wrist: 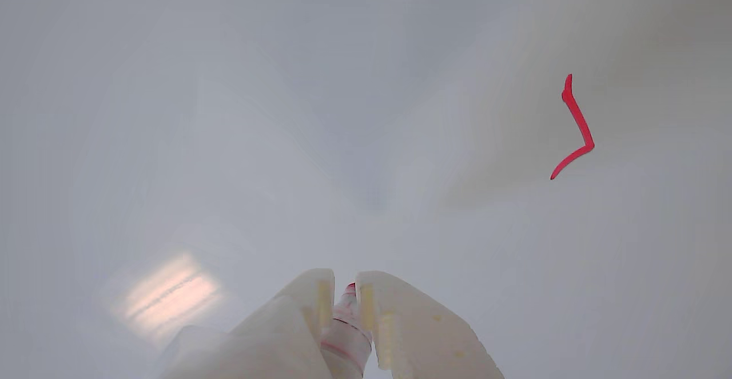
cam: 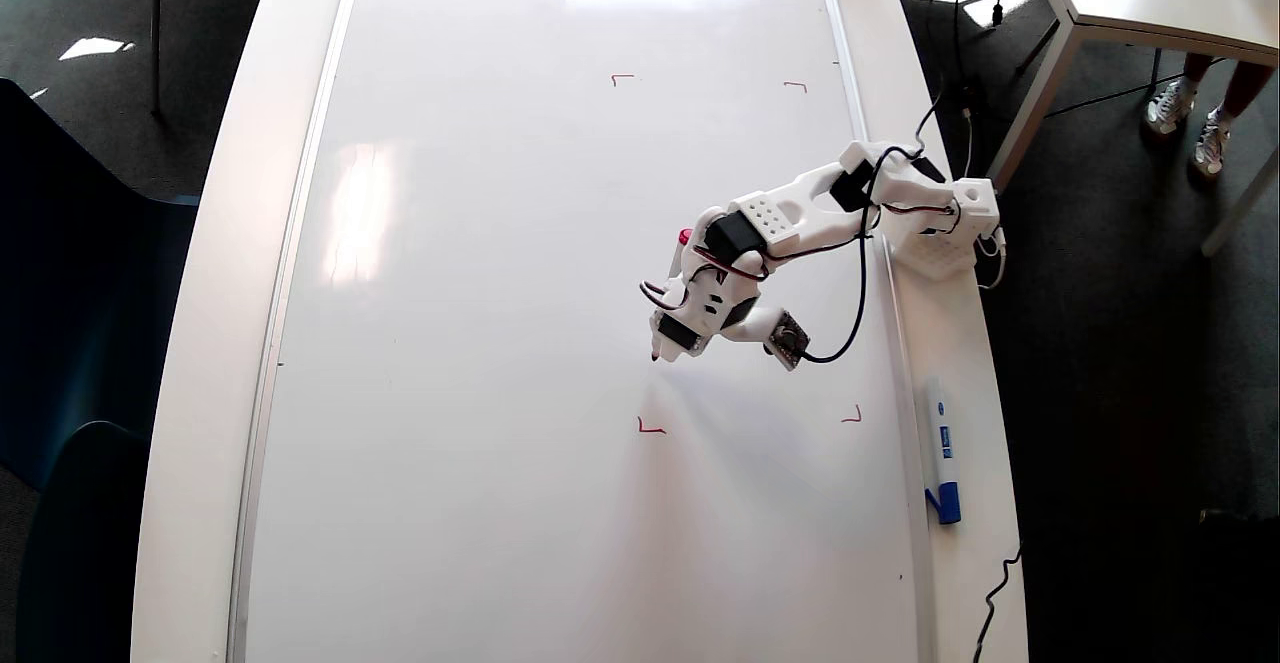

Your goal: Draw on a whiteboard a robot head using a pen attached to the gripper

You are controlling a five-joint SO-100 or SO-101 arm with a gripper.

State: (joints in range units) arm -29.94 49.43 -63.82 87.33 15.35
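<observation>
Gripper (wrist: 345, 287) clenched on the pen (wrist: 345, 333); pen tip (cam: 655, 355) over the whiteboard (cam: 480, 343), above the lower-left corner mark (cam: 650, 428) in the overhead view.

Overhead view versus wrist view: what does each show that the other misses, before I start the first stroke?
Only the overhead view shows the whole whiteboard, all four red corner marks, the arm's base, and a spare blue-capped marker on the table beside the board. Only the wrist view shows the gripper shut on the pen up close. Both show bare board with no robot head drawn, and the nearest corner mark.
</observation>
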